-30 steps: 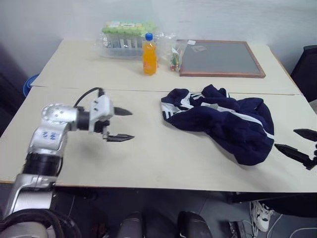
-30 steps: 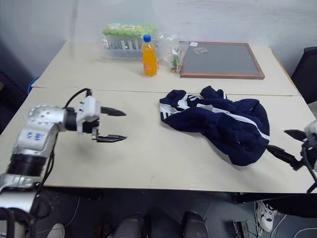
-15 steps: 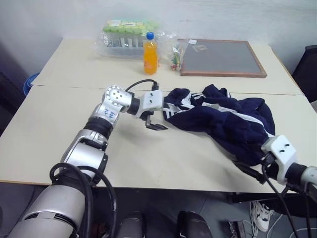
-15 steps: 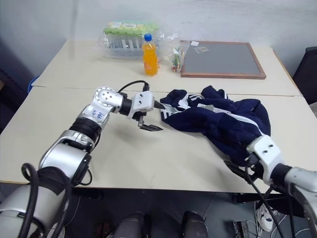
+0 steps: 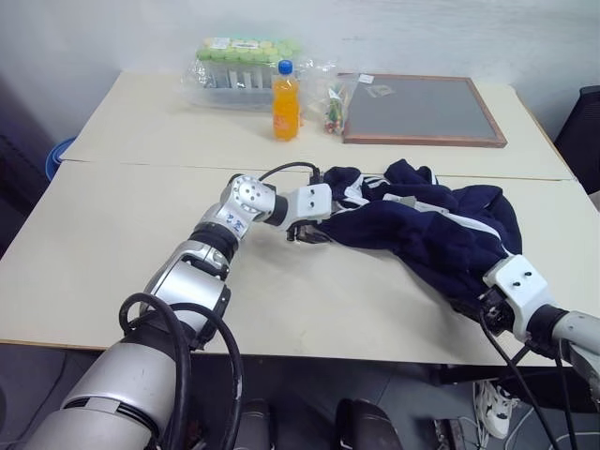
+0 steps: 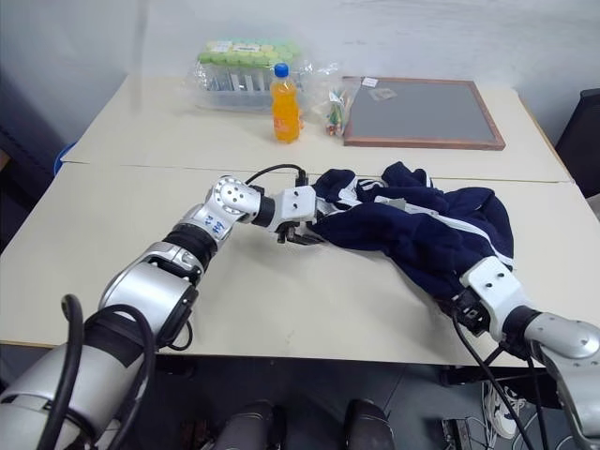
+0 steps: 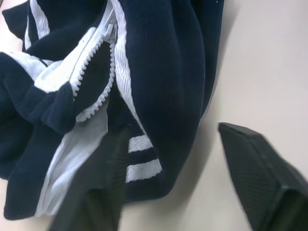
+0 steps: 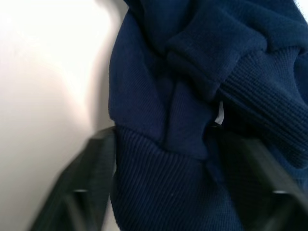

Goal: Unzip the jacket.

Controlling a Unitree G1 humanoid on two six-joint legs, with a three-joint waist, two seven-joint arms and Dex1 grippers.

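The table [image 5: 141, 272] carries the jacket [image 5: 441, 234], a crumpled navy heap with white stripes lying on its right half, nearer than the framed board [image 5: 422, 110] and the orange bottle [image 5: 284, 101]. The left claw [image 7: 171, 166] sits at the jacket's left end by the white zipper [image 7: 96, 67], its fingers spread, one over the striped hem and one on bare table. The right claw [image 8: 168, 192] is at the jacket's near right corner, fingers apart on either side of a ribbed navy fold.

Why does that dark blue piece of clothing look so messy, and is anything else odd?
The navy-blue track jacket with white stripes lies crumpled in a heap on the beige table, its white zipper twisted among folds. Nothing looks spilled or damaged.
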